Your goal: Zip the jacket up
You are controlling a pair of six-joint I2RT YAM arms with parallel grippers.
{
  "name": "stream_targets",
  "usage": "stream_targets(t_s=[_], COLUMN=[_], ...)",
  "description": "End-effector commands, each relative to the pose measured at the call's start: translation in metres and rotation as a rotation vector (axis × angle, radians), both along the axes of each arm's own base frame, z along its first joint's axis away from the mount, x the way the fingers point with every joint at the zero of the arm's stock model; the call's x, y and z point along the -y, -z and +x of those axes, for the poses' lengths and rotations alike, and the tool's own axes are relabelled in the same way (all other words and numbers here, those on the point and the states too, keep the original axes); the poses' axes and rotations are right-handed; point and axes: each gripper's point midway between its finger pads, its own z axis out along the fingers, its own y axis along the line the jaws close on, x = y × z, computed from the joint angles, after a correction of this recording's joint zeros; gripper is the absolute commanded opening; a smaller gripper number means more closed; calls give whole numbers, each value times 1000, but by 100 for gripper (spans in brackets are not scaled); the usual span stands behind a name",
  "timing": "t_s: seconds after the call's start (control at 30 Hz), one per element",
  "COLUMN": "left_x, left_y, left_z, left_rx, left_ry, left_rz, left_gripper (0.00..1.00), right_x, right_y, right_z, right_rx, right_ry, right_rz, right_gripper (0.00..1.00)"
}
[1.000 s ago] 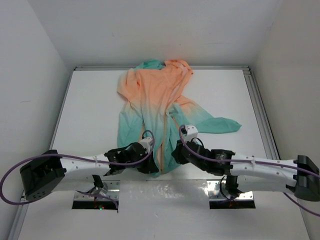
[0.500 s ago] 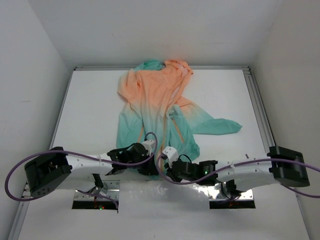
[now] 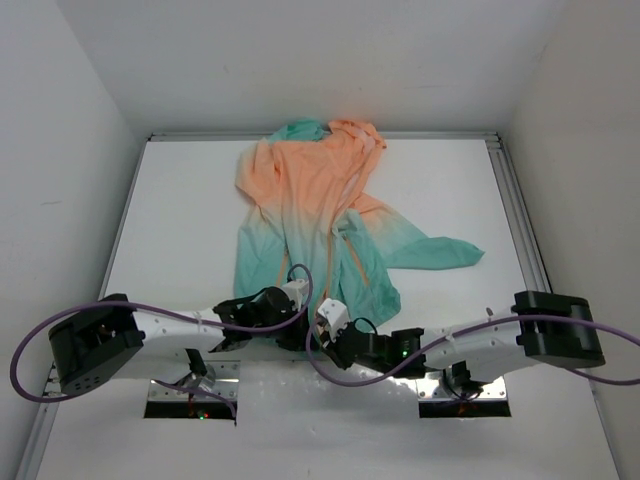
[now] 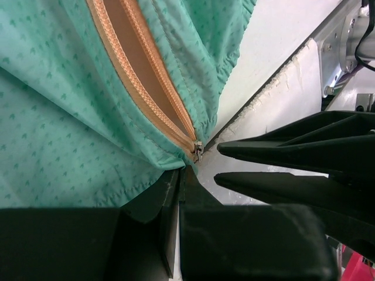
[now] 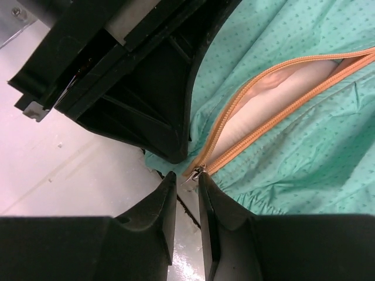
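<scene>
The jacket (image 3: 300, 200) lies flat on the white table, peach end far, teal end near, its front open. The orange zipper (image 4: 146, 99) runs down to a small metal slider (image 4: 198, 149) at the hem. My left gripper (image 3: 298, 334) is shut on the teal hem (image 4: 170, 161) just beside the slider. My right gripper (image 3: 322, 338) is open by a narrow gap. In the right wrist view its fingertips (image 5: 170, 178) flank the slider's pull (image 5: 196, 171), which touches the right-hand one. The left gripper's black body (image 5: 146, 88) sits close above it.
The hem lies at the table's near edge (image 4: 275, 88), where a seam and metal base plates (image 3: 190, 395) begin. Aluminium rails (image 3: 520, 220) run along the table's sides. White walls enclose the table. One teal sleeve (image 3: 440, 250) stretches out to the right.
My right arm has swung left from the hem's right side to the zipper's bottom end, next to the left gripper. The left gripper has stayed put on the hem.
</scene>
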Motion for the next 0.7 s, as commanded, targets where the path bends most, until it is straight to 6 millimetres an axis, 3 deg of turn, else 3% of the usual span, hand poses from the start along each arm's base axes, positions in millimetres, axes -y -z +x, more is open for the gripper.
stream_targets(t_s=[0.0, 0.3, 0.67], left_x=[10, 16, 19], left_y=[-13, -27, -37], left_z=[-3, -3, -5], left_rx=[5, 2, -18], left_ry=[15, 17, 32], left_rz=[-72, -122, -147], left_gripper=[0, 0, 0], right_x=[-6, -1, -1], right_y=[-14, -17, -28], right_z=[7, -7, -6], right_rx=[66, 161, 200], right_ry=[28, 12, 22], right_rz=[53, -3, -8], right_gripper=[22, 23, 30])
